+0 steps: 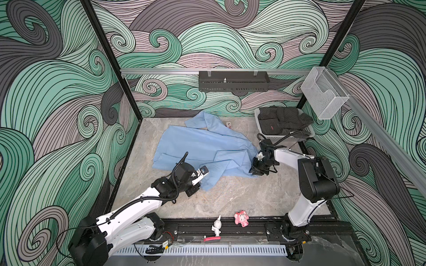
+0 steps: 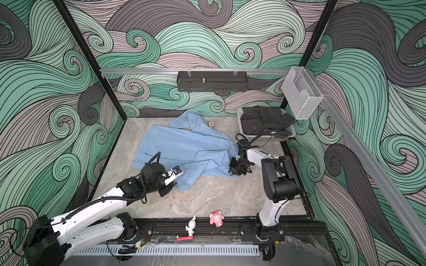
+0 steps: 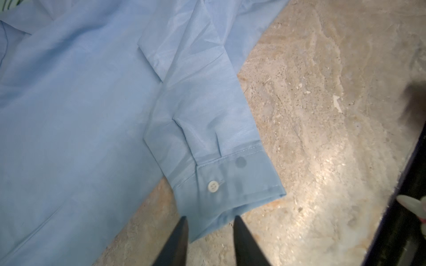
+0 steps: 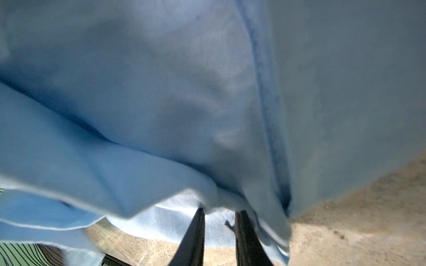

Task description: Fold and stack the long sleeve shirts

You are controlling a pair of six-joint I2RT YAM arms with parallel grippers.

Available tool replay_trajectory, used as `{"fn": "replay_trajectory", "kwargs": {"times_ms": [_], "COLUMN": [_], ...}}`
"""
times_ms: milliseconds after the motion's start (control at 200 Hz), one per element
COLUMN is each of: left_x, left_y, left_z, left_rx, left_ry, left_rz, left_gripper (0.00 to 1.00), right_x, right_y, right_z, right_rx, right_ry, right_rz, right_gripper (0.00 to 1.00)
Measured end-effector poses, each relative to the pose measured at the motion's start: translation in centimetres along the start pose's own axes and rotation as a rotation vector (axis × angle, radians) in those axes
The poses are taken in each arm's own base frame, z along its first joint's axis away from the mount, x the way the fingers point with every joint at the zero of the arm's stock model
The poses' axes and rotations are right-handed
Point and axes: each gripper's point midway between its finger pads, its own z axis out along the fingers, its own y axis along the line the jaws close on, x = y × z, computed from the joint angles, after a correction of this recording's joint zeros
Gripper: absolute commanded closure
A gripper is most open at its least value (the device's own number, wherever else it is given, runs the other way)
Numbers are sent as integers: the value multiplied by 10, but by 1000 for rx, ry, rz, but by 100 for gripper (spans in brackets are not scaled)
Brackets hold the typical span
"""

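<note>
One long sleeve shirt [image 1: 202, 145] [image 2: 184, 142], light blue, lies spread and rumpled on the marble table, with a sleeve stretching toward the front. Its buttoned cuff [image 3: 230, 184] rests flat on the table. My left gripper [image 1: 196, 187] [image 2: 169, 187] [image 3: 210, 217] is open, and the cuff's corner lies loose below the fingertips. At the shirt's right edge, my right gripper [image 1: 255, 171] [image 2: 235, 171] [image 4: 220, 210] is part open at the blue cloth. The cloth is lifted there and drapes behind the fingers [image 4: 196, 230], filling the right wrist view.
A grey basket [image 1: 299, 135] of dark folded clothing stands at the back right. A small patterned object [image 1: 229, 125] lies behind the shirt. A white figurine [image 1: 216, 226] and a pink toy [image 1: 241, 217] sit on the front rail. A black tray [image 1: 232, 80] and a clear box [image 1: 325, 96] hang above.
</note>
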Motion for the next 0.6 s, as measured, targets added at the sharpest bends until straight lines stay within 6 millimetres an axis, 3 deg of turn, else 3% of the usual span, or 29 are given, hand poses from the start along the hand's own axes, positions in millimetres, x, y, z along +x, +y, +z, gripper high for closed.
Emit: {"fn": "replay_trajectory", "kwargs": {"times_ms": [60, 115, 135, 185, 220, 330, 370, 430, 515, 600], "left_x": [-5, -12, -15, -23, -29, -45, -46, -42, -24, 12], "left_y": [1, 2, 2, 2, 2, 8, 9, 8, 3, -10], "left_z": [-8, -17, -20, -29, -33, -40, -38, -30, -13, 1], "left_rx": [-3, -2, -2, 9, 17, 23, 25, 24, 5, -29], "left_ry": [-15, -41, -52, -80, -96, -103, -76, -11, 89, 167], "left_rz": [-22, -62, -73, -130, -174, -437, -555, -731, -1000, -1250], "left_gripper": [10, 23, 30, 61, 70, 70, 63, 61, 54, 52], "right_x": [0, 0, 0, 0, 0, 0, 0, 0, 0, 0], "right_y": [0, 0, 0, 0, 0, 0, 0, 0, 0, 1], "right_z": [0, 0, 0, 0, 0, 0, 0, 0, 0, 0], "right_rx": [0, 0, 0, 0, 0, -1, -1, -3, -6, -9], "right_ry": [0, 0, 0, 0, 0, 0, 0, 1, 2, 3], "right_rz": [0, 0, 0, 0, 0, 0, 0, 1, 3, 4], "right_gripper": [75, 75, 75, 75, 75, 75, 75, 75, 75, 75]}}
